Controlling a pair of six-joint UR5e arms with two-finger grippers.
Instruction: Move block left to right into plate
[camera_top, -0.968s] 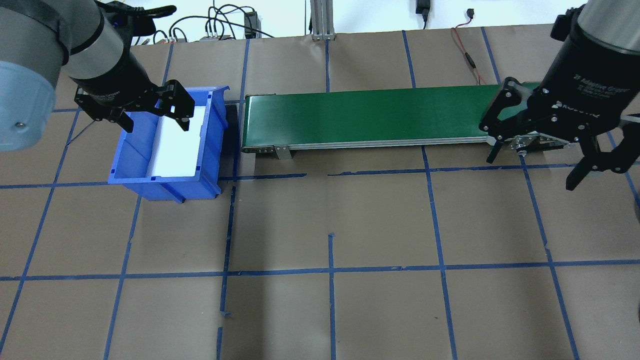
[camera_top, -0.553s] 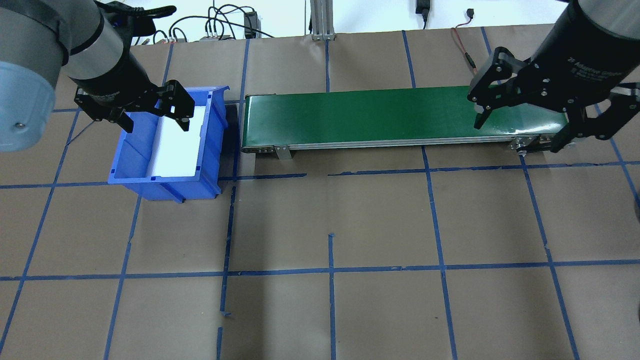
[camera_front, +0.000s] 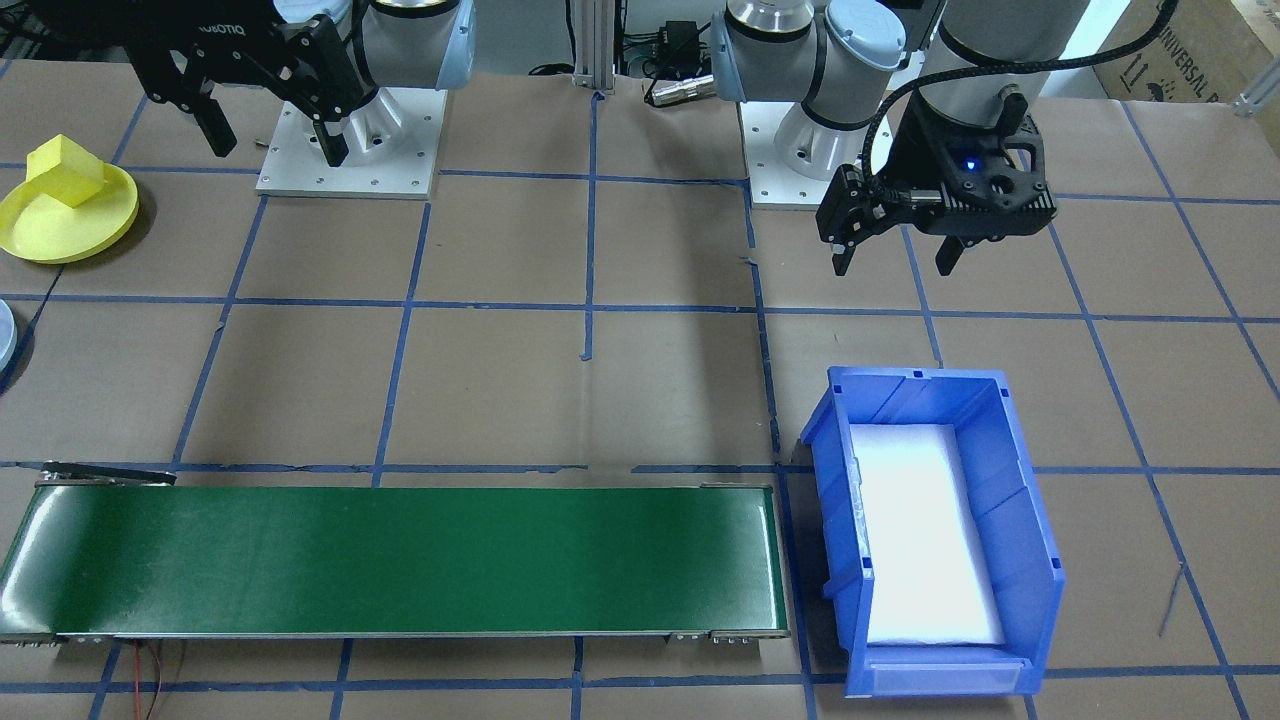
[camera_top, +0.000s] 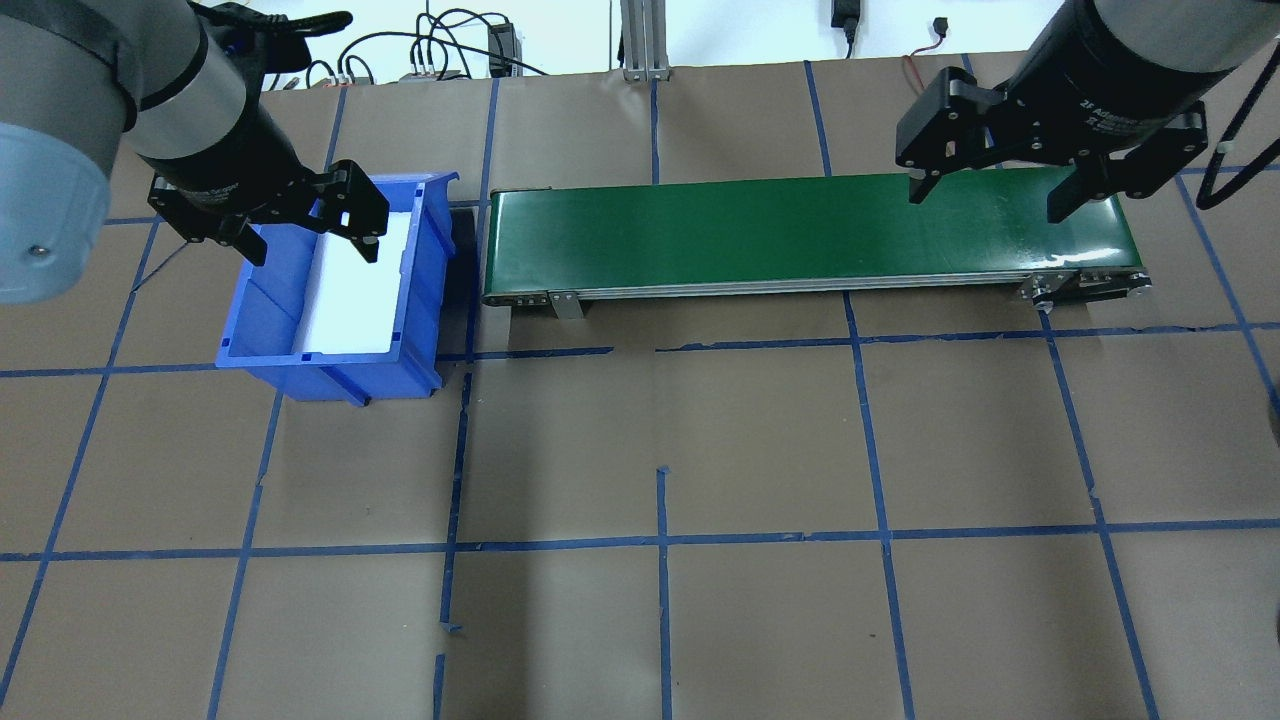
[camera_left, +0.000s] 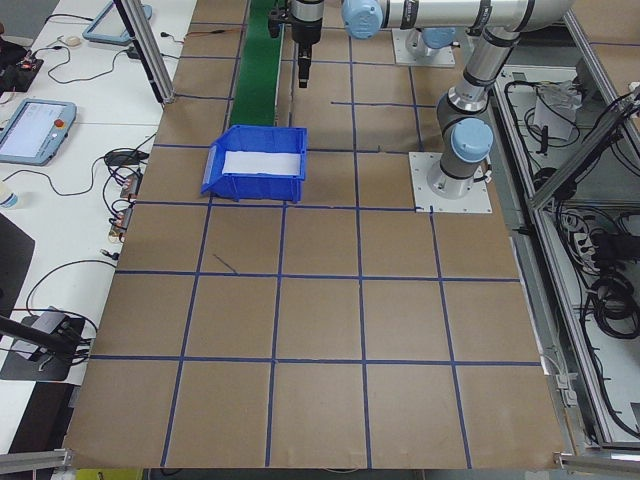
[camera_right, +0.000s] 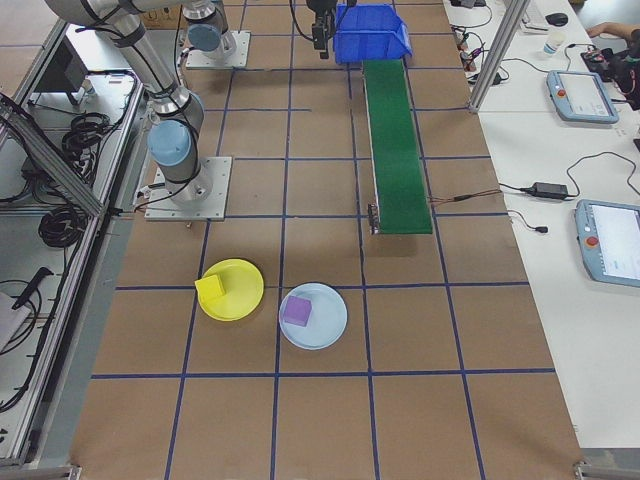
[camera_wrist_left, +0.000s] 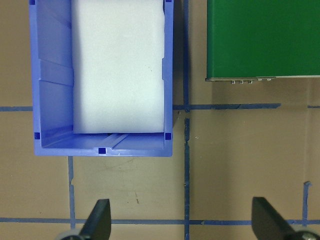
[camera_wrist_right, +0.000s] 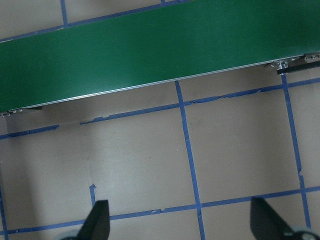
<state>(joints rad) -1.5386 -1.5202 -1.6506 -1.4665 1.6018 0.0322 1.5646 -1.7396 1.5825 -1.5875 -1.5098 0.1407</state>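
A yellow block (camera_right: 211, 289) lies in a yellow plate (camera_right: 242, 291), also seen as the block (camera_front: 65, 170) in the plate (camera_front: 60, 225) at the table's right end. Beside it a purple block (camera_right: 297, 310) rests in a light blue plate (camera_right: 330, 322). My right gripper (camera_top: 986, 203) hangs open and empty high above the table on the near side of the green conveyor belt (camera_top: 800, 235). My left gripper (camera_top: 315, 250) is open and empty above the blue bin (camera_top: 260, 330). The bin holds only a white liner (camera_wrist_left: 117, 65).
The green belt (camera_front: 400, 560) runs across the far side of the table, with the blue bin (camera_front: 1030, 540) at its left end. Cables and a metal post (camera_top: 640, 40) stand beyond the far edge. Both arm bases (camera_front: 350, 150) are bolted to the table.
My right gripper has swung toward the far side, still on the near side of the belt. The left arm has not moved.
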